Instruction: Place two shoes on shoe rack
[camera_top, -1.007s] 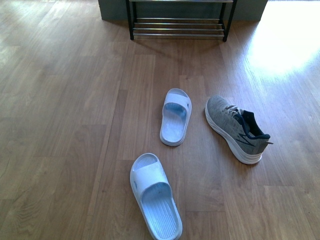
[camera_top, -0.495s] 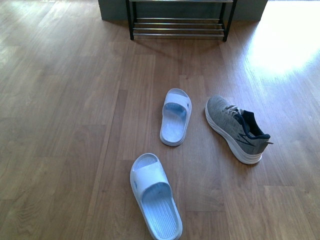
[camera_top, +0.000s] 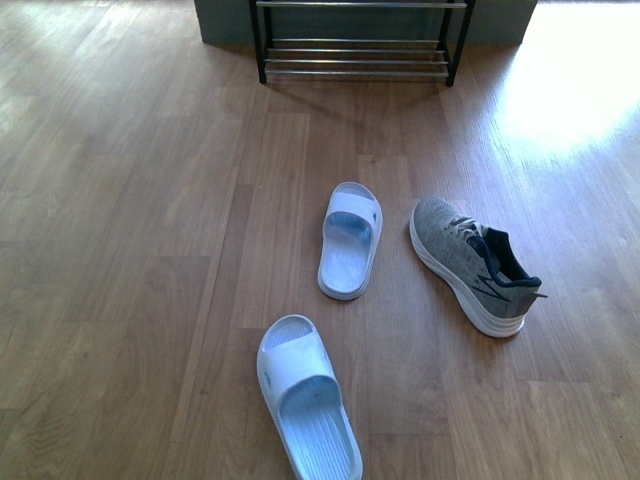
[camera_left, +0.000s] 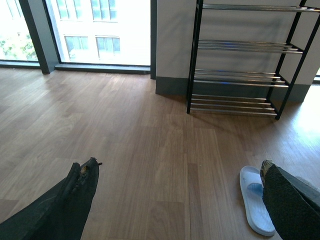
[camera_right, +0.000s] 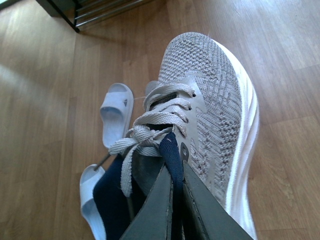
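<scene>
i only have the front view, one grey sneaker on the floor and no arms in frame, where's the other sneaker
Observer: In the right wrist view the right claw is shut on the navy tongue of the second sneaker.
Operator: left claw busy too?
Observer: No, the left claw is open and empty.
Operator: upper rack tiers free
Observer: The shoe rack shows four tiers of rods, none holding a shoe.

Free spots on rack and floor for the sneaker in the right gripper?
Every visible tier of the shoe rack is bare. The floor between rack and slides is open, as is the strip left of them. Crowded: the far slide and the floor sneaker lie close side by side, the near slide before them. The right gripper pinches the held sneaker.
</scene>
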